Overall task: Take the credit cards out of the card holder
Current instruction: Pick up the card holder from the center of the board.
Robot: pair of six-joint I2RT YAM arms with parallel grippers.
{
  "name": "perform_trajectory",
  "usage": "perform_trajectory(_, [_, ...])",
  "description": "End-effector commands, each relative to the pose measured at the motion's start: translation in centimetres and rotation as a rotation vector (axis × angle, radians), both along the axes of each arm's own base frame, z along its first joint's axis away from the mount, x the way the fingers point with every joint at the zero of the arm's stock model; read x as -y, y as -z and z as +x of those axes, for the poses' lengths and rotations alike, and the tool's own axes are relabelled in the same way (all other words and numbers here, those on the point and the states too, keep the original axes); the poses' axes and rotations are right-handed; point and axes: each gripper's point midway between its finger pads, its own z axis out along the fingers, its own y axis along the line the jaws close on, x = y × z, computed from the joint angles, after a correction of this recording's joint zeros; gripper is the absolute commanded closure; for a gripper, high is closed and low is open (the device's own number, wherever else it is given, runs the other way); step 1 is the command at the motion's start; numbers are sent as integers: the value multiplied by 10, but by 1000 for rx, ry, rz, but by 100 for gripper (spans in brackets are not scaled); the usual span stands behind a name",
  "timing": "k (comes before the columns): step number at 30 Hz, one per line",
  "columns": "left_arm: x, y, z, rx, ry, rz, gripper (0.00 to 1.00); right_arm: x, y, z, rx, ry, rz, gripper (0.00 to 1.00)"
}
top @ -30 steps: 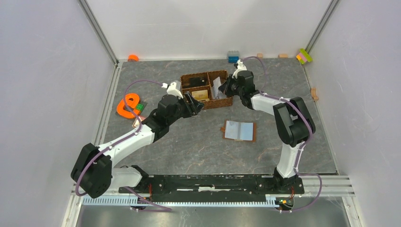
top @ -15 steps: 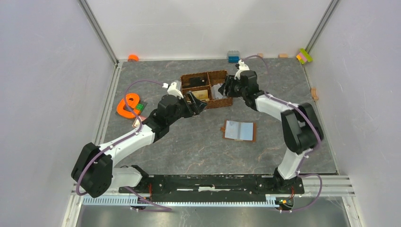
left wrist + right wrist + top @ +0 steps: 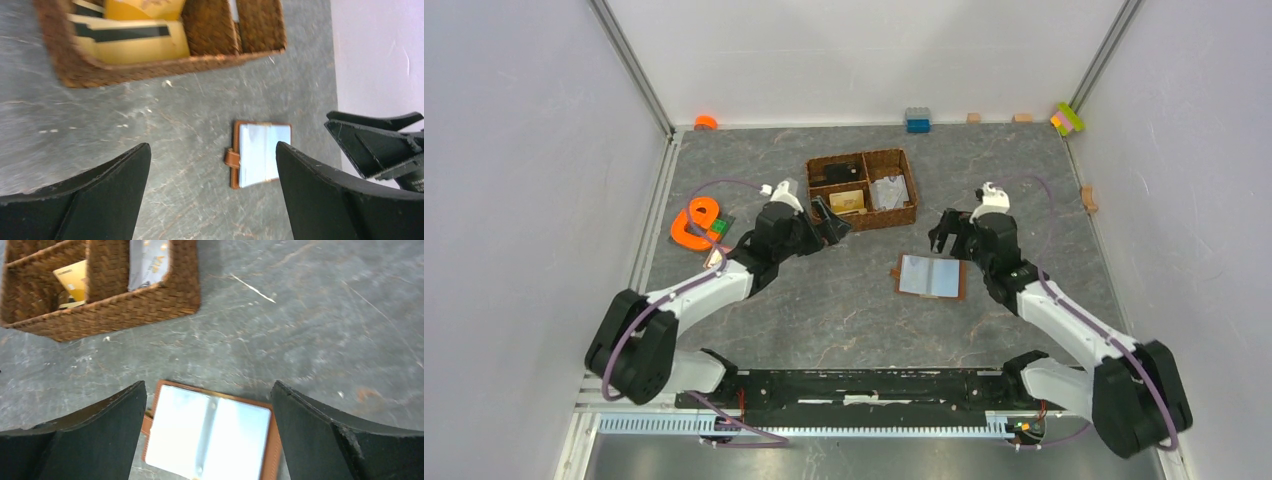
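the card holder [image 3: 930,277] lies opened flat on the grey stone-look table [image 3: 824,310], pale grey-blue inside facing up, brown edge showing all round. it sits near the middle of the table, on the near side of the woven basket [image 3: 864,222] and apart from it. from where i stand i cannot tell whether its pockets hold anything.

the cards are in the basket. the gold-tan card [image 3: 848,201] is in the near-left compartment, and the left wrist view shows its yellow face with a dark stripe [image 3: 130,42]. the pale grey-white cards [image 3: 889,190] are in the right compartment, leaning a little rather than lying flat. a black object [image 3: 839,170] fills the far-left compartment (too dark to make out).

the left gripper [image 3: 828,222] hangs just off the basket's near-left corner. its fingers are spread wide with nothing between them, only table and the card holder [image 3: 260,154] seen beyond.

the right gripper [image 3: 946,232] hovers at the card holder's far right side, between it and the basket. its fingers are apart too and grip nothing; its own camera looks down between them onto the open card holder [image 3: 210,437], with the basket [image 3: 115,310] past it.

an orange piece [image 3: 694,225] lies at the table's left edge, and a blue block [image 3: 917,120] by the back wall.
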Motion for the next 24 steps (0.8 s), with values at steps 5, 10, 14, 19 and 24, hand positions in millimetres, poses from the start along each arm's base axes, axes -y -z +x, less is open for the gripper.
perform_trajectory(5, [65, -4, -9, -5, 316, -87, 2, 31, 31, -28, -55, 141, -10, 2])
perform_trajectory(10, [75, 7, -12, -77, 345, -79, 5, 27, 56, -33, -177, 145, -13, 3])
perform_trajectory(14, [80, 10, -16, -102, 352, -57, 6, 15, 77, -38, -286, 82, -9, 12])
perform_trajectory(19, [87, 11, -21, -110, 370, -40, 6, 3, 92, -43, -322, 43, 46, 15])
perform_trajectory(24, [95, 18, -25, -142, 397, -20, 6, -18, 101, -49, -354, -54, 115, 27])
